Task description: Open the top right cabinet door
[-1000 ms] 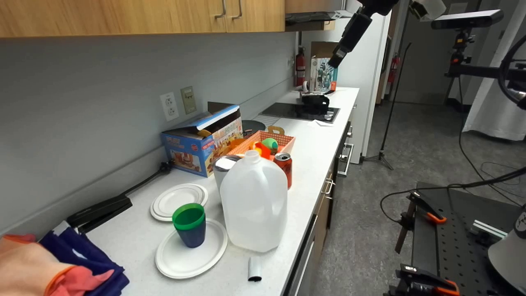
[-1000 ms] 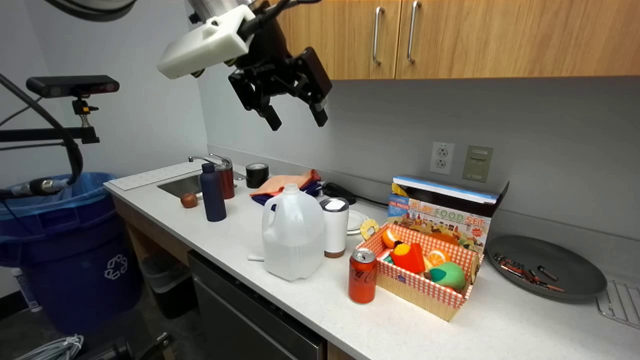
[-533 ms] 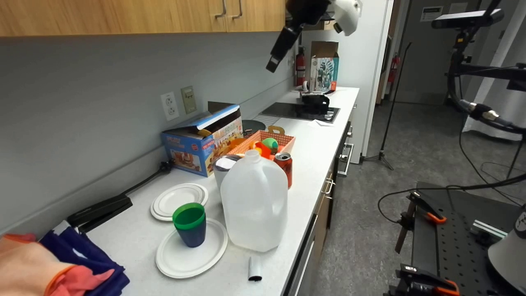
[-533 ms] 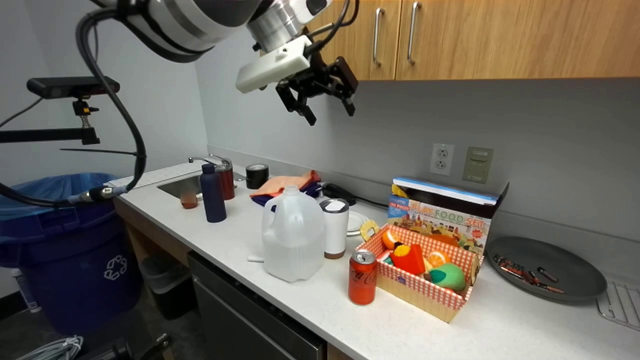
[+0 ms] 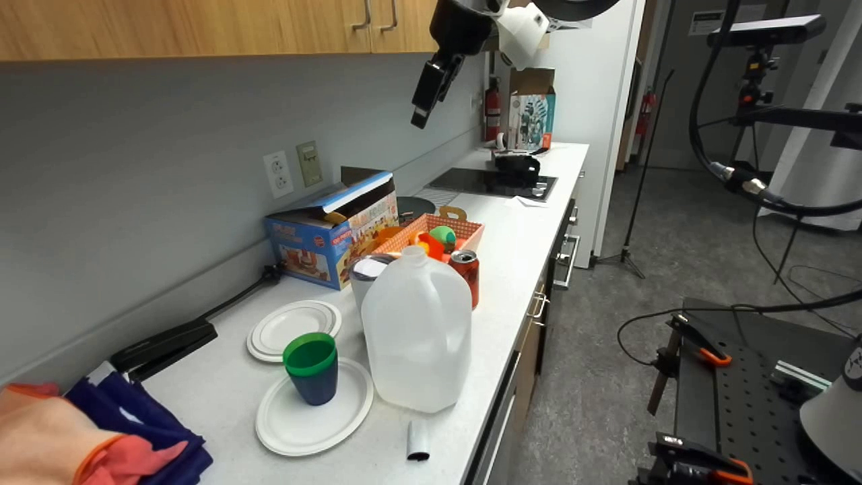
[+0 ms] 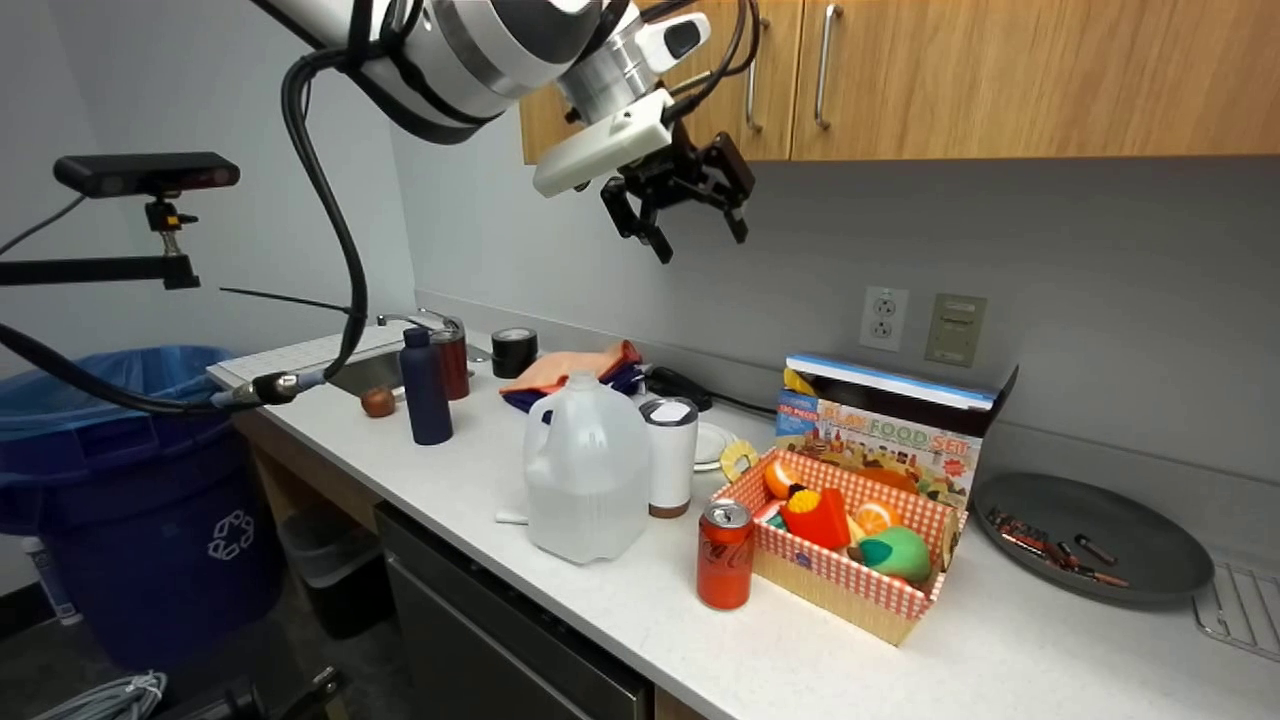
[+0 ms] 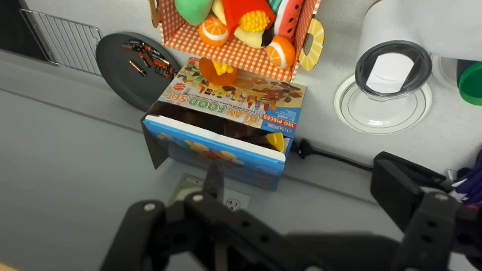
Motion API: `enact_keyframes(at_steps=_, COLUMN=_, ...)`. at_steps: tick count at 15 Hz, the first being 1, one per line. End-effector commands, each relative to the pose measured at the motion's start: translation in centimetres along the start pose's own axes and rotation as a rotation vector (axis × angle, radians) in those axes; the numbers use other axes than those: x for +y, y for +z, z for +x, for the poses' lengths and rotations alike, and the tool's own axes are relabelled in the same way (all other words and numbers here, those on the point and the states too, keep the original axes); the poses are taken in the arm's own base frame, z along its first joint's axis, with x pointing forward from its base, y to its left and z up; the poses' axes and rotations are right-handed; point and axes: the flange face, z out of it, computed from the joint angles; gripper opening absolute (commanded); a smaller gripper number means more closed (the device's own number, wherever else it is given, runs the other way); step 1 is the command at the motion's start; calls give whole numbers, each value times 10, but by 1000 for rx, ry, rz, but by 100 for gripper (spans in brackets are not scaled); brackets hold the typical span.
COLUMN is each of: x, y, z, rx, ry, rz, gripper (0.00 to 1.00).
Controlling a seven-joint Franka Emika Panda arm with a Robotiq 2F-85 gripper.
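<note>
The top right cabinet door point(image 6: 1040, 80) is a light wood-grain panel, shut. It also shows in an exterior view point(image 5: 409, 30), partly behind the arm. Its slim vertical silver handle point(image 6: 827, 65) is by its lower left corner. The adjoining door stands left of it, partly covered by the arm. My gripper point(image 6: 702, 241) is open and empty, below the cabinet's bottom edge and left of the handle, tilted downward. It shows edge-on in an exterior view point(image 5: 419, 120). In the wrist view its fingers point(image 7: 393, 192) stand wide apart, with wall and box behind. The handle is out of the wrist view.
Below on the white counter stand a water jug point(image 6: 588, 480), a white tumbler point(image 6: 670, 455), a red can point(image 6: 725, 555), a checked basket point(image 6: 840, 590) and a play food box point(image 6: 900, 435). A grey plate point(image 6: 1150, 540) lies at the right. The wall point(image 6: 1100, 290) is behind.
The arm has moved right in an exterior view, and leftward toward the wall and slightly down when seen along the counter. The gripper has stayed open. The door has not moved.
</note>
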Motion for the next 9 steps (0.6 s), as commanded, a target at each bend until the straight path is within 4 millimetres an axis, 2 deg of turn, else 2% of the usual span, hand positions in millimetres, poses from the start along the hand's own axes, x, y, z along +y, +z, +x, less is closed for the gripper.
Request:
enact_keyframes(at_steps=1, x=2, y=-4, z=-2, rx=-45, ry=0, rz=-39, gripper=100)
enact_keyframes(at_steps=3, x=3, y=-3, z=-3, rx=-43, ry=-8, rz=-69, gripper=100)
enact_keyframes(at_steps=4, x=-5, y=-51, z=18, rx=-41, ry=5, rz=-65, gripper=100)
enact_keyframes(at_steps=5, x=-4, y=-59, z=22, rx=-36, ry=11, rz=-78, gripper=100)
enact_keyframes(at_steps=8, x=-8, y=-105, z=43, rx=-51, ry=-4, rz=-36, gripper=100)
enact_keyframes(at_steps=9, x=-7, y=-112, z=46, rx=-64, ry=7, rz=-67, gripper=100)
